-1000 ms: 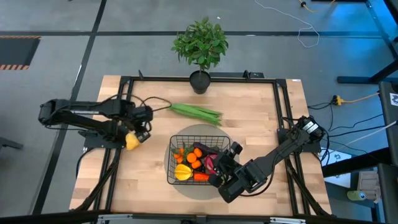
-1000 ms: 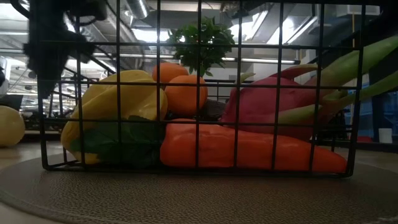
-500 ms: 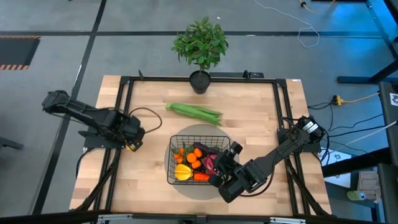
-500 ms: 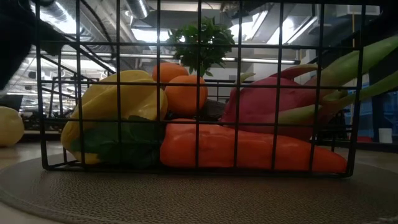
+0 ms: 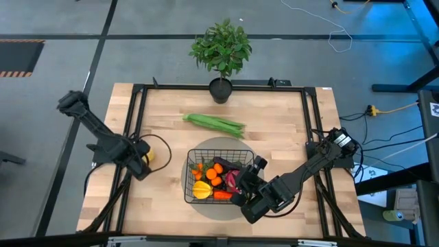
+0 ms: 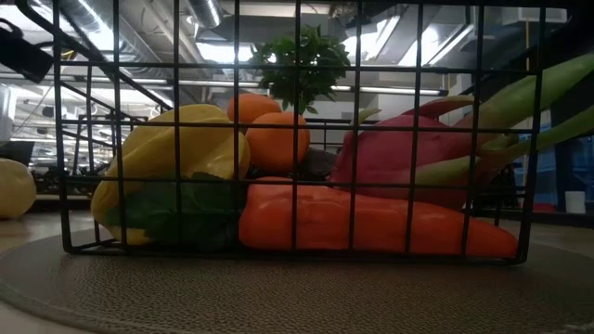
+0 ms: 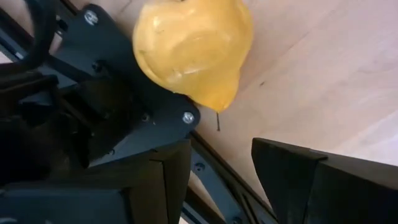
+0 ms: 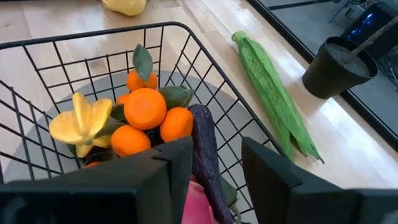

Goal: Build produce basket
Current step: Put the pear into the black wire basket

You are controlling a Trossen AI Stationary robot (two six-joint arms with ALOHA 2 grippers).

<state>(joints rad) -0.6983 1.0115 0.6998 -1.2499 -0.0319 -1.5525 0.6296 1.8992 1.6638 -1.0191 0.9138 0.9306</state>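
Note:
The black wire basket (image 5: pixel 187 171) stands on a round grey mat (image 5: pixel 226 143). In it lie tangerines (image 8: pixel 146 109), a yellow fruit (image 8: pixel 78 127), a purple eggplant (image 8: pixel 202 140), a pink radish (image 6: pixel 399 158) and a red chili (image 6: pixel 371 223). My right gripper (image 5: pixel 250 180) hovers open over the basket's near right corner, and the eggplant shows below the gap in its fingers (image 8: pixel 217 149). The green beans (image 5: pixel 214 123) lie on the table beyond the basket. The lemon (image 7: pixel 189 53) rests on the table at the left. My left gripper (image 5: pixel 139 167) points down, open, just near-left of it.
A potted plant (image 5: pixel 221 51) stands at the far edge, and its dark pot (image 8: pixel 339 68) is close to the beans' far end. Black frame rails (image 5: pixel 130 130) run along the table's left, right and far edges. Bare wood lies between the lemon and the basket.
My left gripper has swung from just beyond the lemon toward the table's near left, sinking a little and turning about its own axis. Its fingers stay apart. The lemon has kept its place on the table.

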